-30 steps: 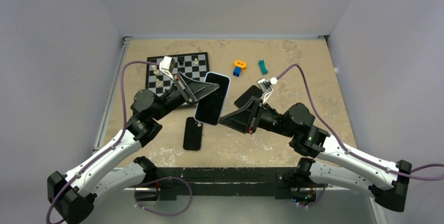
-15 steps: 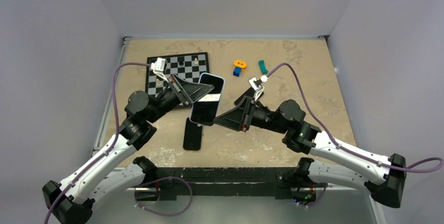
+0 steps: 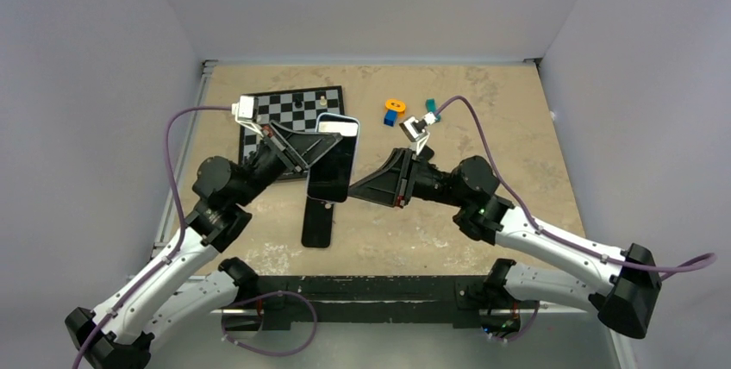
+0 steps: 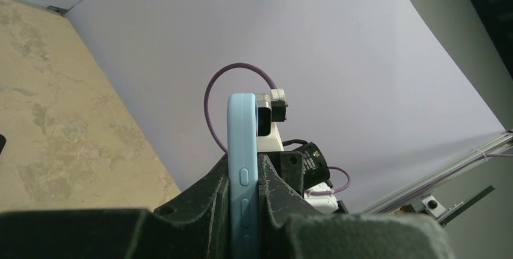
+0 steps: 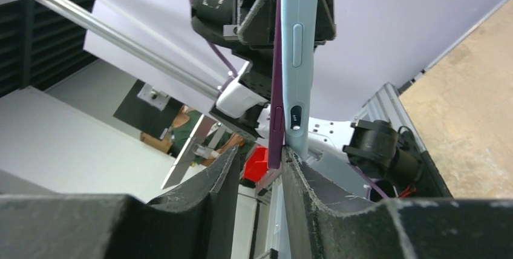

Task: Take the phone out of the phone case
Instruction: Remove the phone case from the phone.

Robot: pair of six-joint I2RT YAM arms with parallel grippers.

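Observation:
My left gripper (image 3: 321, 146) is shut on the phone case (image 3: 332, 171), light blue, and holds it roughly flat above the table with the dark screen facing up. In the left wrist view the case's blue side (image 4: 242, 168) with its buttons stands clamped between my fingers. My right gripper (image 3: 355, 195) is open at the phone's lower right corner. In the right wrist view the purple phone (image 5: 276, 120) stands slightly out from the blue case (image 5: 297, 41) at its lower end. That end sits between my jaws, against the right finger (image 5: 308, 180).
A black flat slab (image 3: 317, 221) lies on the table below the held phone. A chessboard (image 3: 289, 112) with a few pieces lies at the back left. An orange and blue toy (image 3: 393, 110) and a teal piece (image 3: 431, 103) lie at the back centre.
My left gripper has carried the phone slightly to the left, turning it more end-on. My right gripper has followed leftward and now has the phone's lower corner between its jaws.

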